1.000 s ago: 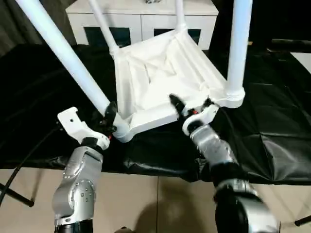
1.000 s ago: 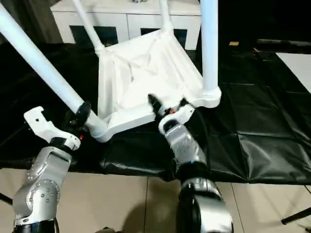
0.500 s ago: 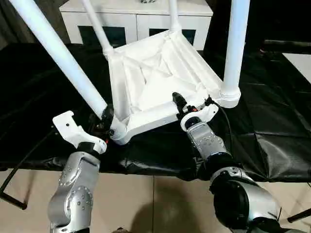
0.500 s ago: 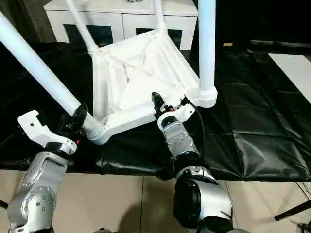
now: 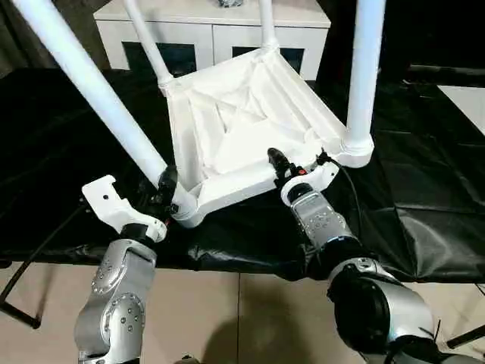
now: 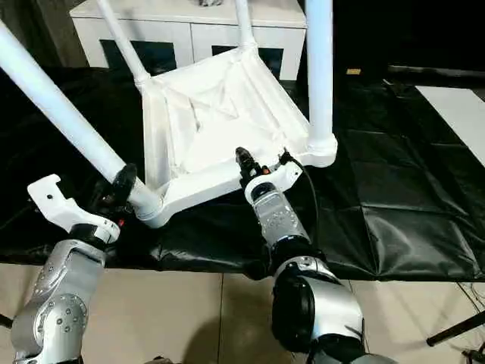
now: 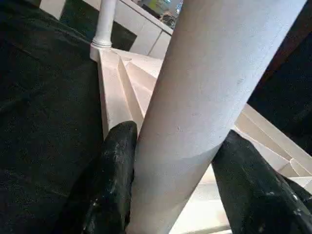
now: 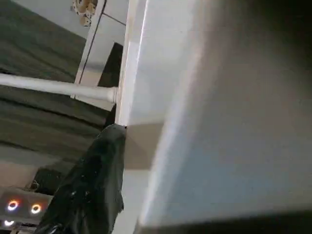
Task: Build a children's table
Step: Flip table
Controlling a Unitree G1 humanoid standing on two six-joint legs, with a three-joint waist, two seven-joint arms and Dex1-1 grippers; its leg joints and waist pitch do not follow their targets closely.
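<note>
Lying upside down on the black-covered surface, the children's table has its ribbed underside up and all four legs pointing up and splaying slightly. The near-left leg leans away toward the robot's left. The left claw is clamped around that leg just above its corner socket, one black finger on each side of the tube. The right claw straddles the near rim of the top; whether it has closed on the rim I cannot tell. The plastic looks light, stiff and smooth, so probably slippery. The rim and the leg bases seem the safest holds. A white cabinet stands behind.
</note>
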